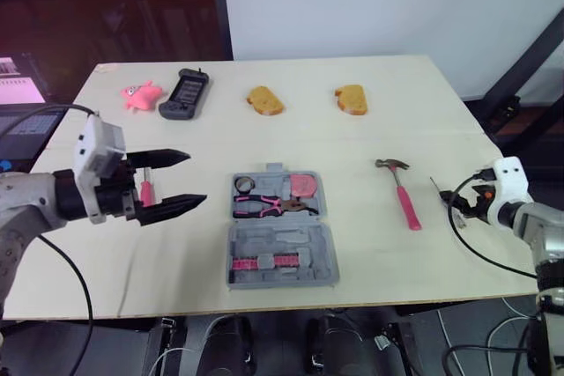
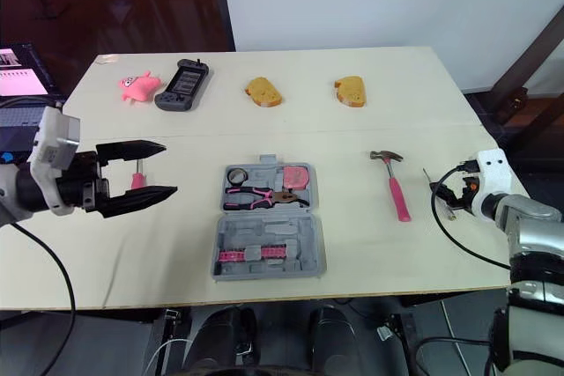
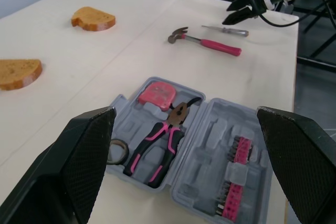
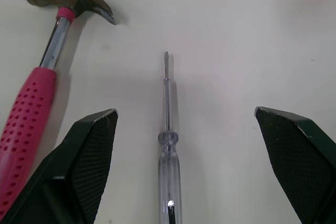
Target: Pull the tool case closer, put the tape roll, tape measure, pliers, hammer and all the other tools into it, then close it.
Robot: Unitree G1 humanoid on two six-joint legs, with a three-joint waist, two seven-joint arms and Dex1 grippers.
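The grey tool case [image 1: 282, 251] lies open near the table's front edge. Its far half holds a black tape roll [image 1: 245, 185], pink-handled pliers [image 1: 267, 206] and a pink tape measure [image 1: 304, 185]; its near half holds pink bit strips [image 1: 264, 261]. My left gripper [image 1: 196, 179] hovers open just left of the case, over a small pink-handled tool [image 1: 146, 191] on the table. The pink-handled hammer [image 1: 401, 193] lies right of the case. Right of the hammer lies a clear-handled screwdriver [image 4: 169, 156], with my right gripper [image 4: 185, 113] open, one finger on each side of it.
Along the far side of the table [image 1: 370, 143] lie a pink toy [image 1: 141, 94], a black handheld device [image 1: 184, 92] and two bread slices [image 1: 264, 100] [image 1: 350, 99]. A laptop [image 1: 18, 85] sits off the left edge. A black cable [image 1: 467, 235] loops by my right wrist.
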